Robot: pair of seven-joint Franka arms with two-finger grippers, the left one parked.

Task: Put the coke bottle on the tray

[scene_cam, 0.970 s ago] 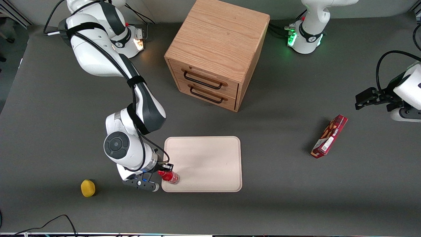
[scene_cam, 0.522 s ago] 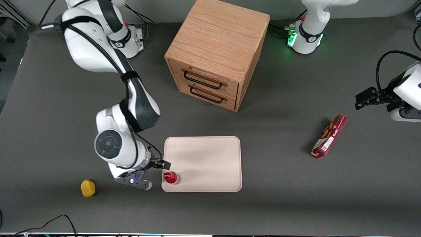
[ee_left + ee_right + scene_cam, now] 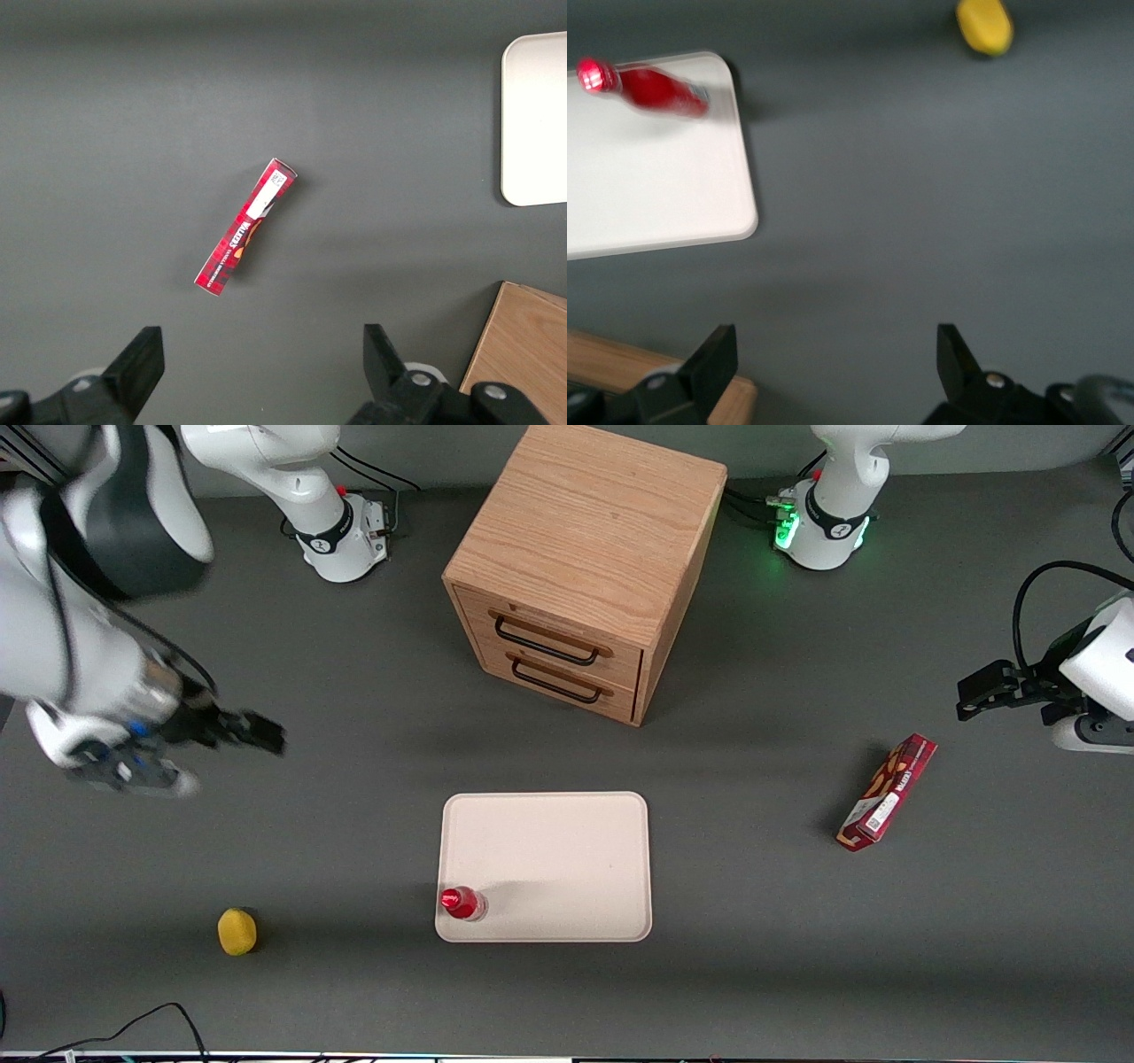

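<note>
Front view: small red coke bottle (image 3: 462, 903) w/ red cap stands upright on flat cream-beige tray (image 3: 567, 850), at its near corner; claw (image 3: 257, 733) open, empty, raised well apart.

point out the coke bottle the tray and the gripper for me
coke bottle (image 3: 461, 903): front view, its red cap.
tray (image 3: 558, 850): front view, bare middle surface.
gripper (image 3: 266, 737): front view, open, between its fingertips, raised toward the working arm's end.
</note>
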